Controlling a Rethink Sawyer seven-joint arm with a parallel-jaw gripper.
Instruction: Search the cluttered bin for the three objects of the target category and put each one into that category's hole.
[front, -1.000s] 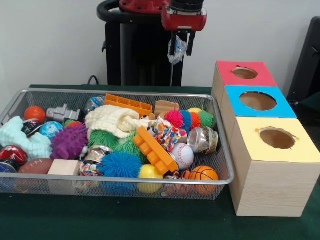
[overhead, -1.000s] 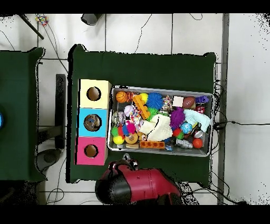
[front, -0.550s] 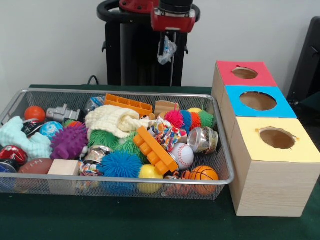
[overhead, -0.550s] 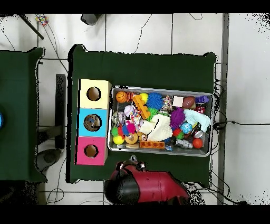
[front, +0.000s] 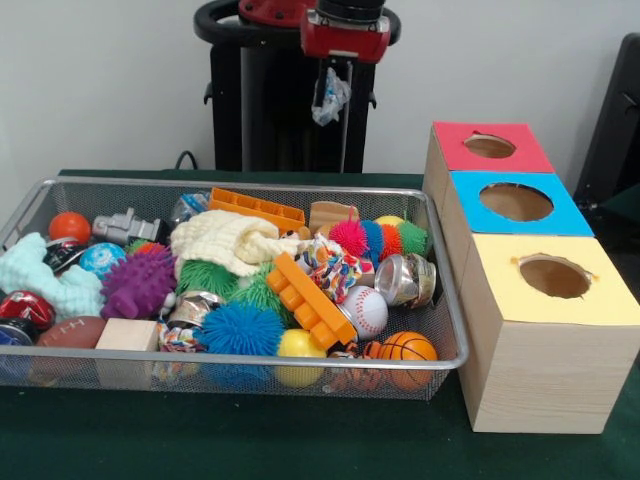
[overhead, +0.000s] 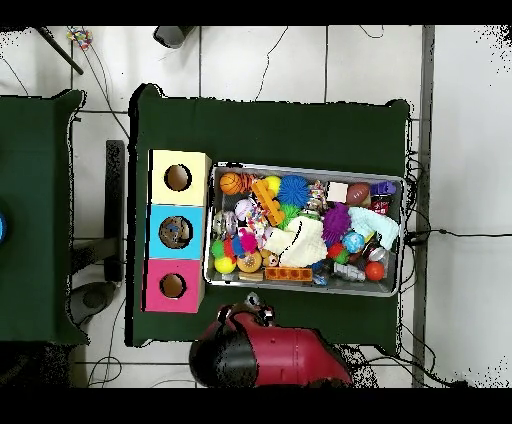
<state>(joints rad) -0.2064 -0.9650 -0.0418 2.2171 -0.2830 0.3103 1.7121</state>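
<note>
My gripper (front: 336, 88) hangs high behind the wire bin (front: 240, 365), shut on a small crumpled clear object (front: 328, 103) that dangles between its fingers. From overhead the gripper (overhead: 248, 300) sits just outside the bin's rim (overhead: 305, 166), beside the red box. The bin is packed with toys: spiky balls, an orange brick (front: 310, 298), a baseball (front: 367, 310), a mini basketball (front: 408, 347), a shiny can (front: 405, 278). To the right stand three boxes with round holes: red (front: 455, 140), blue (front: 470, 190), yellow (front: 500, 290).
A cream knitted cloth (front: 228, 240) lies over the bin's middle, with a purple spiky toy (front: 137, 283) and a wooden block (front: 127, 334) to its left. Green cloth (front: 250, 440) covers the table. The black pedestal (front: 275, 120) rises behind the bin.
The gripper has shifted left in the front view, away from the boxes, still holding the clear object. Most of the shift came in the first half second. The bin's contents look unchanged.
</note>
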